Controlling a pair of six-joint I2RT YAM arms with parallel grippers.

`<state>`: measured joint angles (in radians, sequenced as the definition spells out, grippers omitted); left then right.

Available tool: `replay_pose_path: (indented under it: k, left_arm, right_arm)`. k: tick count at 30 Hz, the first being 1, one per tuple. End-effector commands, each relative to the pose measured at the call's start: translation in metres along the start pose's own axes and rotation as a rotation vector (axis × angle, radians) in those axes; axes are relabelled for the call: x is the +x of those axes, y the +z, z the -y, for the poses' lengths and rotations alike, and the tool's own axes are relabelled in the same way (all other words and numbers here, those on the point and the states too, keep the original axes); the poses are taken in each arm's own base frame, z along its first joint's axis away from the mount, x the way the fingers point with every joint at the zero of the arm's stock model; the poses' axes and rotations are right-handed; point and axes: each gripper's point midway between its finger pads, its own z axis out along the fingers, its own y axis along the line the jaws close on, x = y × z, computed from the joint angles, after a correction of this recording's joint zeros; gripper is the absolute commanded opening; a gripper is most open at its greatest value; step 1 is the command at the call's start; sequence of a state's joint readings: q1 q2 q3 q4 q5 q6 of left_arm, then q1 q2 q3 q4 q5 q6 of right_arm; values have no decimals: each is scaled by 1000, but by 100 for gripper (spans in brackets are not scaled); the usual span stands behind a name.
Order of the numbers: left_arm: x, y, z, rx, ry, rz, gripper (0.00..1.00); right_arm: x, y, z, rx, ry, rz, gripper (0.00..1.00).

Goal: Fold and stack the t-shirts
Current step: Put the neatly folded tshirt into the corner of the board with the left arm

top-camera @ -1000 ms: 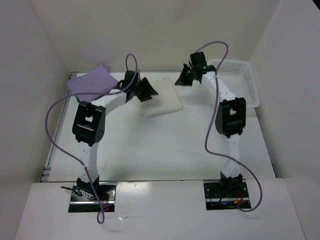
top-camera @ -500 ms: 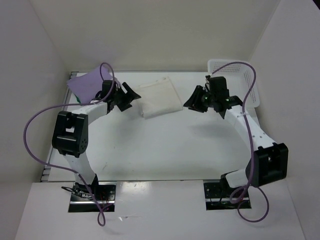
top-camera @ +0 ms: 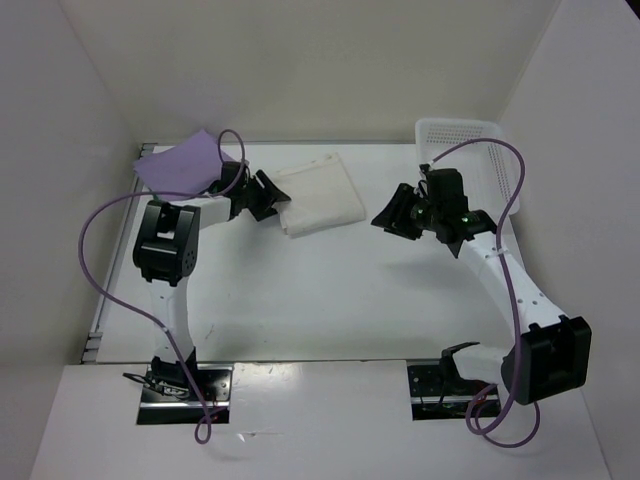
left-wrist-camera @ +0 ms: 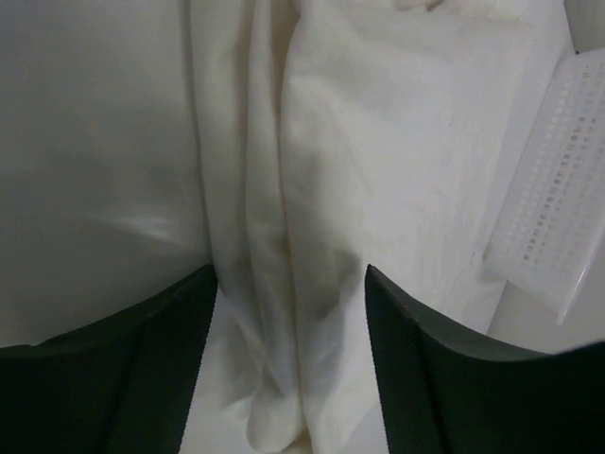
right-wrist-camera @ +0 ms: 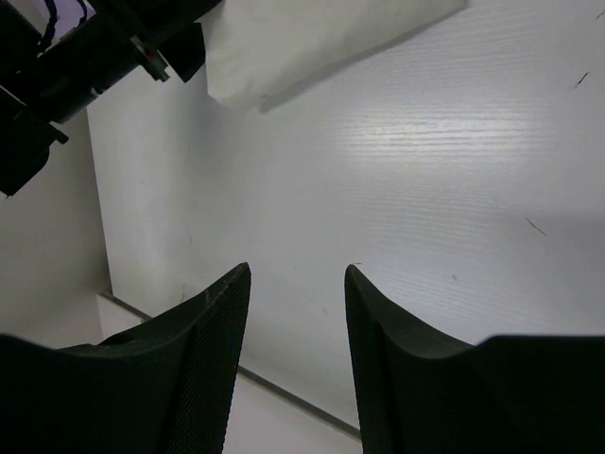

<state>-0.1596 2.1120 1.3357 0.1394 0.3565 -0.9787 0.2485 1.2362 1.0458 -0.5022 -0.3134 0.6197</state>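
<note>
The cream-white t-shirt (top-camera: 320, 190) lies folded in a rectangle at the back middle of the table. My left gripper (top-camera: 272, 197) is at its left edge. In the left wrist view the left gripper (left-wrist-camera: 291, 270) is open, with a fold of the cream shirt (left-wrist-camera: 378, 123) lying between the spread fingers and not pinched. The lavender t-shirt (top-camera: 182, 165) lies at the back left corner, behind the left arm. My right gripper (top-camera: 393, 215) hovers right of the cream shirt. In the right wrist view this gripper (right-wrist-camera: 297, 268) is open over bare table, the cream shirt (right-wrist-camera: 302, 38) ahead of it.
A white perforated basket (top-camera: 470, 150) stands at the back right corner; its side shows in the left wrist view (left-wrist-camera: 558, 208). White walls close in the table on three sides. Purple cables loop off both arms.
The right gripper opened and pulled back to the right. The left gripper drew off to the left, then came back to the shirt's left edge.
</note>
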Motion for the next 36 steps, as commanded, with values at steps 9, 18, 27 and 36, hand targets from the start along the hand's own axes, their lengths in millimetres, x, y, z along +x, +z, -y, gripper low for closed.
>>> replay_pose_path:
  k: [9, 18, 27, 36]
  left_arm:
    - [-9, 39, 63, 114, 76, 39, 20]
    - [-145, -54, 204, 286, 299, 319, 8]
    - [-265, -158, 85, 140, 185, 539, 10]
    - [-244, -227, -75, -100, -108, 691, 97]
  right_arm:
    - [-2, 1, -3, -18, 10, 8, 50]
    - [5, 10, 9, -2, 26, -16, 50]
    - [9, 16, 9, -15, -3, -51, 50]
    - [14, 14, 7, -35, -18, -75, 50]
